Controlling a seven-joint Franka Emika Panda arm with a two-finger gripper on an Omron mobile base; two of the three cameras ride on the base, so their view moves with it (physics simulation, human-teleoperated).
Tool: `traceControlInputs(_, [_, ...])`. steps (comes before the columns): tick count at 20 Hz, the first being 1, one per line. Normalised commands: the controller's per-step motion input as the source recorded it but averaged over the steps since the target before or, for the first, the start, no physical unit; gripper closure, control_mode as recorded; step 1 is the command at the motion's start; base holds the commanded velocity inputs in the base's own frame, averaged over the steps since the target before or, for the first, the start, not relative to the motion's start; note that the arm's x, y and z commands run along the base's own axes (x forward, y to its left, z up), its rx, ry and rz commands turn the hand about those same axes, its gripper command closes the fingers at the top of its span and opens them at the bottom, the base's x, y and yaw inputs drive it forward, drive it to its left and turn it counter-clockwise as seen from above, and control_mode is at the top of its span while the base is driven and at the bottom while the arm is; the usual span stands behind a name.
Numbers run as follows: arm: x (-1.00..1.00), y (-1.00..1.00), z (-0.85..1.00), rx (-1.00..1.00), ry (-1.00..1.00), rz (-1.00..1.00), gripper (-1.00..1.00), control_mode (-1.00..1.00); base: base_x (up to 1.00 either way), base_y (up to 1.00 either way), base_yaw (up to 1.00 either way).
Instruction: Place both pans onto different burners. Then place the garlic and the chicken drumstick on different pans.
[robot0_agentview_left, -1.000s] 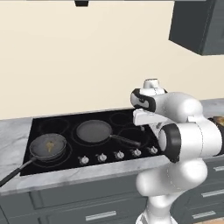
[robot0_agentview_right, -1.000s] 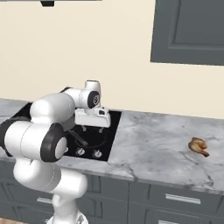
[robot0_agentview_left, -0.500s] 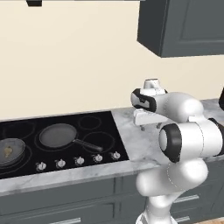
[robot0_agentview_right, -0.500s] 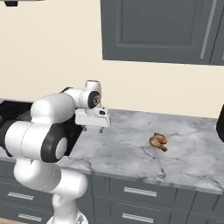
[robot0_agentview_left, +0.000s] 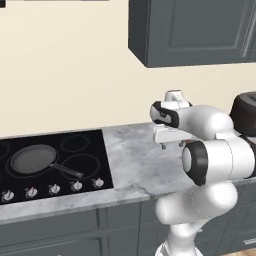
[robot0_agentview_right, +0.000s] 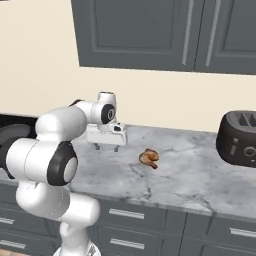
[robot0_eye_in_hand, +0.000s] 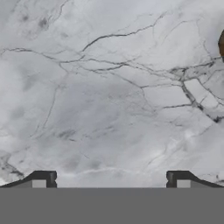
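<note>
One shallow dark pan (robot0_agentview_left: 32, 160) sits on a burner at the left of the black cooktop (robot0_agentview_left: 95, 150), its handle pointing right toward a free burner (robot0_agentview_left: 81, 163). The orange-brown chicken drumstick (robot0_agentview_right: 149, 158) lies on the marble counter. It is to the right of my gripper (robot0_agentview_right: 106, 149) and apart from it. The gripper (robot0_agentview_left: 171, 145) hangs above the counter, pointing down, open with nothing between its fingers. In the hand view the fingertips (robot0_eye_in_hand: 43, 178) stand wide over bare marble, and the drumstick (robot0_eye_in_hand: 222, 43) shows as a sliver at the right edge. The garlic is out of view.
A dark toaster (robot0_agentview_right: 240, 137) stands on the counter at the far right. Grey wall cabinets (robot0_agentview_right: 150, 30) hang above. Silver knobs (robot0_agentview_left: 52, 189) line the cooktop's front edge. Drawers run below the counter edge.
The base has driven to the right, so the whole scene has slid left in both base views. The arm holds the same pose and the gripper stays open.
</note>
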Motion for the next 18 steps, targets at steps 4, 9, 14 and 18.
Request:
traceControlInputs(4, [0.00, 0.00, 0.00, 0.00, 0.00, 0.00, -1.00, 1.00, 0.00, 0.36, -0.03])
traceControlInputs(9, [0.00, 0.00, 0.00, 0.00, 0.00, 0.00, -1.00, 1.00, 0.08, 0.53, -0.04])
traceControlInputs(14, [0.00, 0.00, 0.00, 0.00, 0.00, 0.00, -1.00, 1.00, 0.24, 0.26, 0.00])
traceControlInputs(18, [0.00, 0.00, 0.00, 0.00, 0.00, 0.00, -1.00, 1.00, 0.34, 0.23, 0.00])
